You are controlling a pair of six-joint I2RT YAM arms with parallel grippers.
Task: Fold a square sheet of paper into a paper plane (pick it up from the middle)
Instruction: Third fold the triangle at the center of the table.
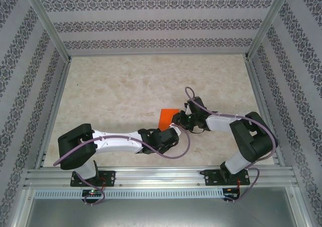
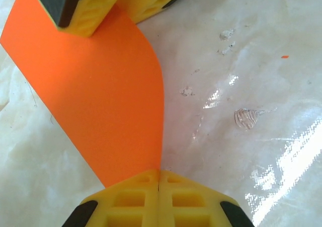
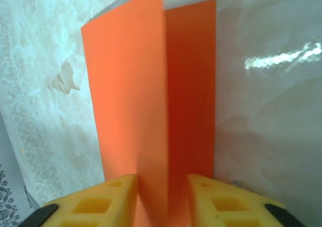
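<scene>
Left gripper (image 2: 159, 175) pinches the thin orange folded paper sheet (image 2: 100, 86); right gripper (image 3: 162, 181) (half open) sits around it, paper running up the frame.

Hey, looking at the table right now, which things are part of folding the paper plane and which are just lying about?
For the job:
- square sheet of paper, orange, bent over between the grippers
- left gripper, shut on the sheet
- right gripper, fingers apart around the sheet

Just lying about:
- clear dried blob on the table
- tiny orange speck
</scene>
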